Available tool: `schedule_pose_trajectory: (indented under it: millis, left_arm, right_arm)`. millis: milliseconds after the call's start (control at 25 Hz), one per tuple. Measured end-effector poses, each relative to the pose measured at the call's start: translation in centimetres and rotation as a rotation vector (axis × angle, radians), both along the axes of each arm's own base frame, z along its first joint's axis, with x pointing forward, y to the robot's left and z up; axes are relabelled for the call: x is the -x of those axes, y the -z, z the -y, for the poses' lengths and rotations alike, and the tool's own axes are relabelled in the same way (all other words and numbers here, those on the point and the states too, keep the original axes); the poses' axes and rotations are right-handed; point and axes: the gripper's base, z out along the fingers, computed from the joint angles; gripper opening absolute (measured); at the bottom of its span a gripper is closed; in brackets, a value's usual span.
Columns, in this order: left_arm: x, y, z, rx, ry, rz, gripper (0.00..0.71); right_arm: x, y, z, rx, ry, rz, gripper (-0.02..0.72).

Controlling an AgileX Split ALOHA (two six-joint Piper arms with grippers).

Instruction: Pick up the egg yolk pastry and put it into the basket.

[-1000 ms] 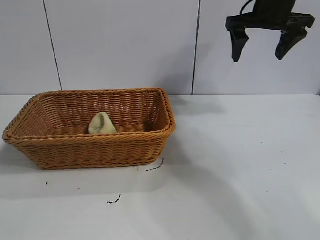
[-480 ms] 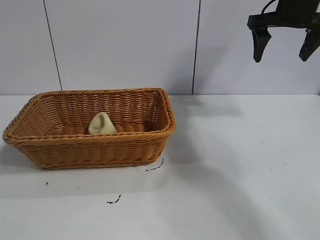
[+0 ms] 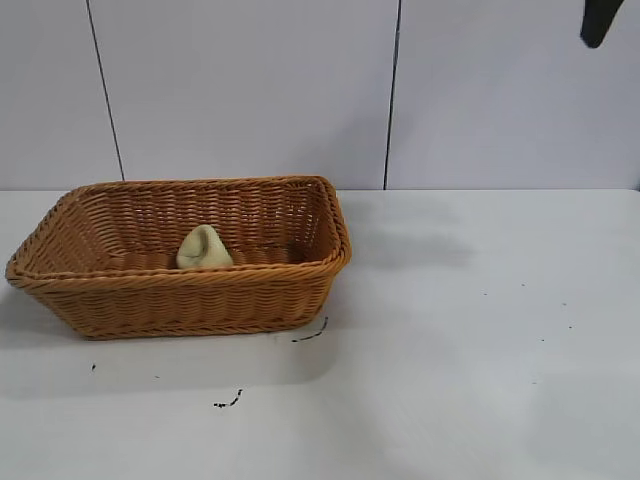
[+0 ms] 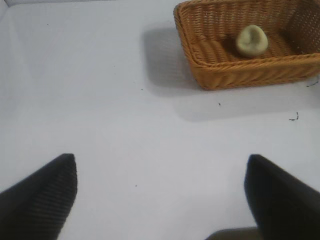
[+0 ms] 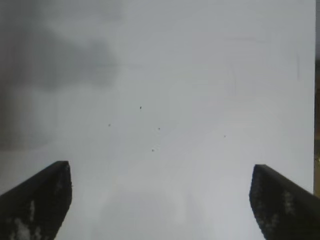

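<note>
Robot test lab: plain white bench (image 3: 480, 330) marked with dark specks, bare grey panelled wall (image 3: 250, 90) behind.

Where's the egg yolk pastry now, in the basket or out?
In. The egg yolk pastry lies on the floor of the basket, inside its rim; neither gripper holds it.

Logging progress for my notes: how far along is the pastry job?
Done: the pastry lies inside the basket. In hand: nothing; the right gripper is open and empty, high at the exterior view's top right, and the left gripper is open, apart from the basket. Left: nothing, it seems.
</note>
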Motion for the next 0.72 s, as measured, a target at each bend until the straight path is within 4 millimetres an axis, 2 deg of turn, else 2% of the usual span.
schedule_pose_trajectory:
  millis: [200,360,480,720]
  left_arm:
    - [0.0,0.0,0.0,0.0,0.0,0.0,0.693]
    - [0.0,0.0,0.0,0.0,0.0,0.0,0.693]
    - [0.0,0.0,0.0,0.0,0.0,0.0,0.693]
    - [0.0,0.0,0.0,0.001,0.0,0.0,0.693]
  right_arm:
    - [8.1,1.5,0.2,-0.029,-0.008,0.053,0.695]
    - [13.3,4.2,0.2,-0.051,-0.014,0.146,0.695]
    - [15.9,6.8,0.3,-0.062,-0.015,0.234,0.695]
    - [19.1,11.8,0.5,-0.045,-0.038,0.306,0.695]
